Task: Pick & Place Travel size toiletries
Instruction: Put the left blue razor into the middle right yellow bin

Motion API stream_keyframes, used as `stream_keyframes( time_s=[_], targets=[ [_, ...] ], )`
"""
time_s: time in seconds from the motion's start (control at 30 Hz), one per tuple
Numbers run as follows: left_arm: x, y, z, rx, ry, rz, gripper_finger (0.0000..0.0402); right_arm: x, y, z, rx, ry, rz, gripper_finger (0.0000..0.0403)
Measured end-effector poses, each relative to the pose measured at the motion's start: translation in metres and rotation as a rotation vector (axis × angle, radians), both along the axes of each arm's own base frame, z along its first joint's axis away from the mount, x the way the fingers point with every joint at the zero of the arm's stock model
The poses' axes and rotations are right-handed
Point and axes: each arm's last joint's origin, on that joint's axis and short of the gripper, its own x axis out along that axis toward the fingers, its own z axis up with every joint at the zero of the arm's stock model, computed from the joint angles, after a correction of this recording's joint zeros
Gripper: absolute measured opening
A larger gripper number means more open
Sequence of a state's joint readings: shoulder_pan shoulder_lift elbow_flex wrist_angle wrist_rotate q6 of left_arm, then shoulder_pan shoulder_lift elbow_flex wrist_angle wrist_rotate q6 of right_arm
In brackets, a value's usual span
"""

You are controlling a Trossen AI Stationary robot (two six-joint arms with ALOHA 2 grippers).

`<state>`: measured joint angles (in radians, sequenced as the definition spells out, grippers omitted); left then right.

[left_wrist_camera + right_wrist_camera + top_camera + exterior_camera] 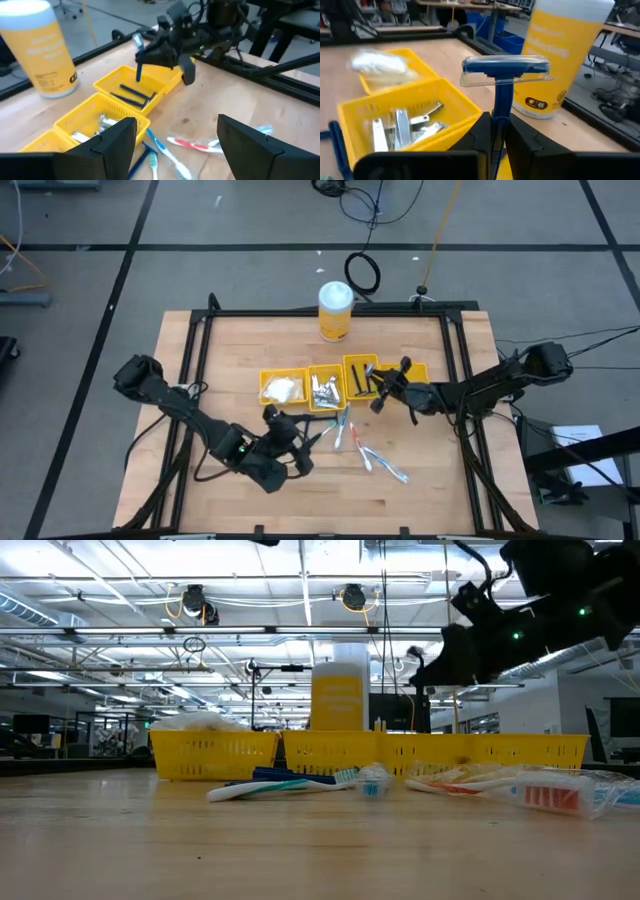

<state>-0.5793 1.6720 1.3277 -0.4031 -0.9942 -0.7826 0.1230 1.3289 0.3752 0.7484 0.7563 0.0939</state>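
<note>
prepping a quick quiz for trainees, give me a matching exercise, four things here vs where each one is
Things:
1. razor
2. white packets
3. silvery nail clippers
4. toothbrushes

Places:
A. loose on the table
B. leftmost bin
C. clamped in the right tool
D. second bin from the left

Pairs: 1-C, 2-B, 3-D, 4-A

razor (502, 80): lower handle hidden between right gripper (496, 131) fingers | canister (566, 52): top cut off by right wrist picture's edge, label blurred | toothbrush (560, 792) wrapper: cut off at low view's right edge | bin (82, 125): near end hidden behind left gripper (177, 145) fingers, nail clippers blurred
</note>
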Motion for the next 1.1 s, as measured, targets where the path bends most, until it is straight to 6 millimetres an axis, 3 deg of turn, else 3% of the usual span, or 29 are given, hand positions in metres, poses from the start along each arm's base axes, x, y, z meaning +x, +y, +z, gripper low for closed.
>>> stream_keyframes(
  time_s=[0.43,0.7,0.87,1.1],
  targets=[
    [0.001,0.0,-0.007,0.002,0.012,0.03,0.0264,-0.003,-0.001,-0.003,0.032,-0.026,0.041,0.0029],
    [0.001,0.0,-0.007,-0.007,0.018,0.019,0.0255,-0.003,-0.002,-0.003,0.057,-0.049,0.03,0.0061],
    [0.001,0.001,-0.014,-0.01,0.021,0.02,0.026,-0.003,-0.002,-0.003,0.057,-0.049,0.029,0.0098],
    [-0.002,0.005,-0.026,-0.032,0.027,0.048,0.0263,-0.003,-0.003,-0.003,0.107,-0.086,0.01,0.0187]
  ],
)
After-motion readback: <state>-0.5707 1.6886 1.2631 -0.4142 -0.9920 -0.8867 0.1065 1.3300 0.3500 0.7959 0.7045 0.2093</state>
